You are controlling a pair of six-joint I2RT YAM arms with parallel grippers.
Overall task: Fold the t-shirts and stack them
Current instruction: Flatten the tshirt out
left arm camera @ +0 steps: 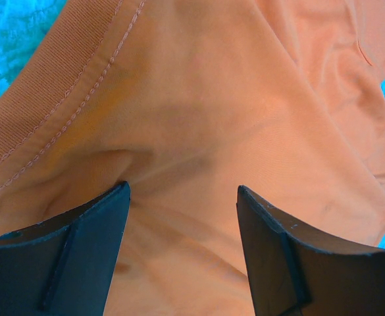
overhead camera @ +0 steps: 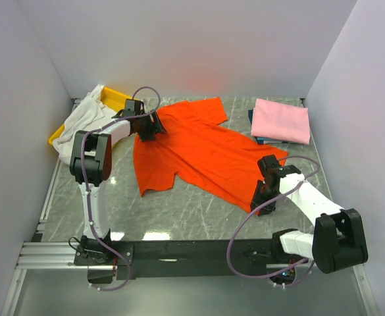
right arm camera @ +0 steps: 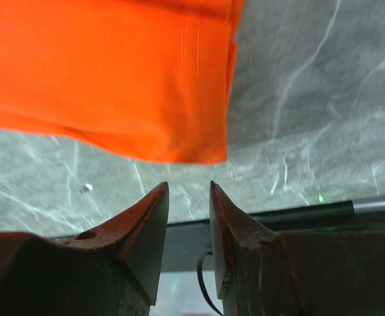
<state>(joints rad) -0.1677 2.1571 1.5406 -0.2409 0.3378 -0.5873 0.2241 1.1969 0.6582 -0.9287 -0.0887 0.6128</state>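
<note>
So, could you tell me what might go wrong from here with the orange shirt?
1. The left hand hangs open over rumpled cloth near the collar of the orange t-shirt; closing there may pinch a loose fold, not an edge.
2. The right hand is open and empty, short of the hem corner; a low grab might scrape the table or miss.
3. The white t-shirt lies beside the left arm and could snag.
</note>
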